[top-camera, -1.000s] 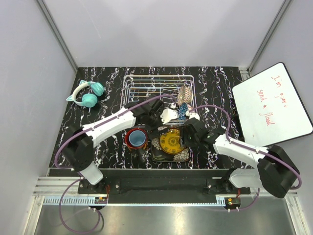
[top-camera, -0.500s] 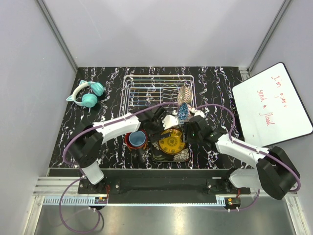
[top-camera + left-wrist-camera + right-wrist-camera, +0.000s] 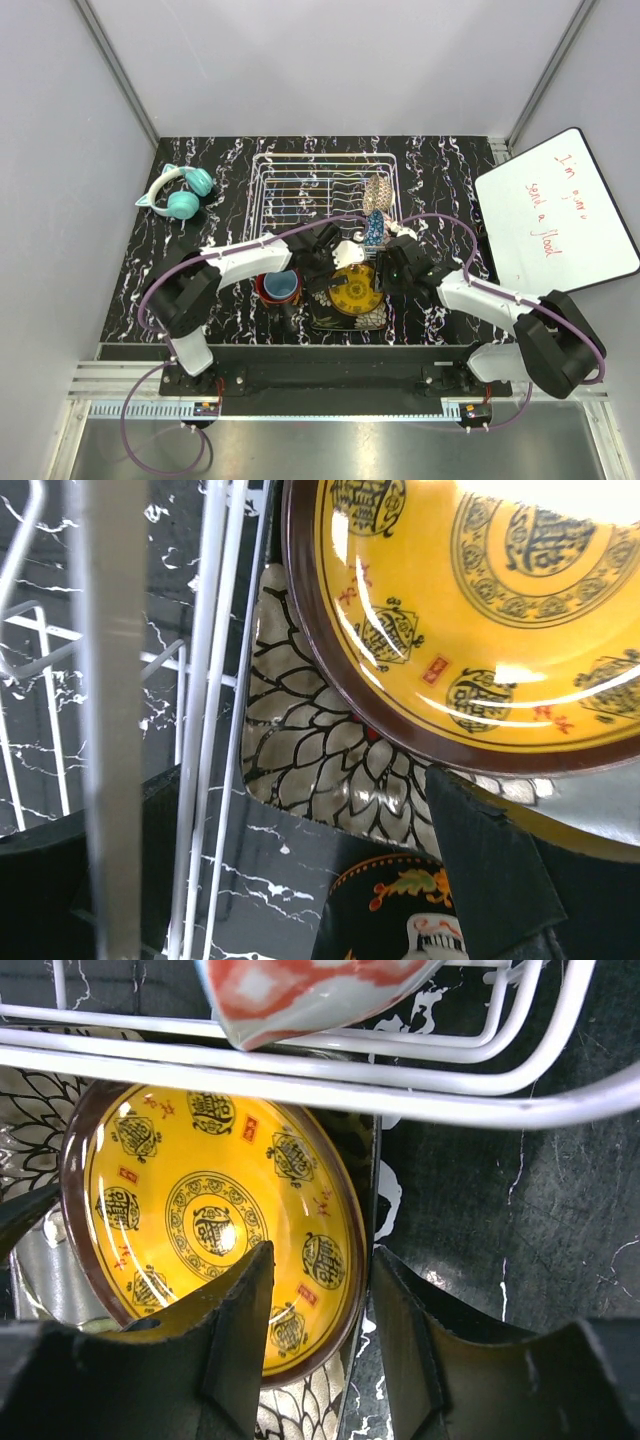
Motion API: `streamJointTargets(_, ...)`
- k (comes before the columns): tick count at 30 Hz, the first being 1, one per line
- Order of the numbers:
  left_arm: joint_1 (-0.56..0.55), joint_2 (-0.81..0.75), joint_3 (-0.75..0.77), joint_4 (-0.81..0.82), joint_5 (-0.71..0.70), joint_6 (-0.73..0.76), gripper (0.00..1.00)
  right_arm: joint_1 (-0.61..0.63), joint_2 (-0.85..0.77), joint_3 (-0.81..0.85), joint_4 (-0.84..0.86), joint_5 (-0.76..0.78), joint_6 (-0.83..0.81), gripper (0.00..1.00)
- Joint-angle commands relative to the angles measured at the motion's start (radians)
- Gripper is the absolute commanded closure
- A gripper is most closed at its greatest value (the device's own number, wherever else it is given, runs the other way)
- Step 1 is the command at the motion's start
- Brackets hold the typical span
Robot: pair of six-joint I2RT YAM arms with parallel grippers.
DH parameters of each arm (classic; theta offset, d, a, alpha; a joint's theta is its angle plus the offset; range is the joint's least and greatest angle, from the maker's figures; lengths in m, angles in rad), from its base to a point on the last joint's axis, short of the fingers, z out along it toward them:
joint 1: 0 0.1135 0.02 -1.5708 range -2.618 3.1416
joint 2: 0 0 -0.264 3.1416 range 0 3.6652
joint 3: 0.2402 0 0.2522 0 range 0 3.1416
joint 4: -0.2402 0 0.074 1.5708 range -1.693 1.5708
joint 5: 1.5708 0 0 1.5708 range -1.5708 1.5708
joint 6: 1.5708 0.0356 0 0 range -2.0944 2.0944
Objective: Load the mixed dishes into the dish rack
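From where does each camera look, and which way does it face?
Top external: above and behind the arm bases, facing down at the table; both arms show, meeting at the mustard-yellow plate near the dish rack.
Left wrist: on the left arm, looking closely at that plate's rim; two dark fingers show.
Right wrist: on the right arm, facing down at the plate; right end effector shows, jaws apart.
All three share the plate.

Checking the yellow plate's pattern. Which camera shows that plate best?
Right wrist: most of the mustard-yellow plate shows, close and face-on. Left wrist crops it to one curved section; top external shows it small and partly covered.
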Motion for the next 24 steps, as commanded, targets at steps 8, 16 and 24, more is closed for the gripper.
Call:
streamJointTargets(8, -0.032, 0.061, 0.067, 0.018, -0.022, -0.014, 0.04, -0.016, -0.007, 0.000, 0.050, -0.037, 0.000, 0.52)
streamJointTargets(16, -0.039, 0.071, 0.076, 0.019, -0.013, -0.028, 0.04, -0.026, 0.038, 0.017, 0.044, -0.052, 0.000, 0.52)
streamJointTargets(24, -0.068, 0.108, 0.126, 0.044, 0.021, -0.033, 0.04, -0.029, 0.032, 0.020, 0.030, -0.054, 0.006, 0.55)
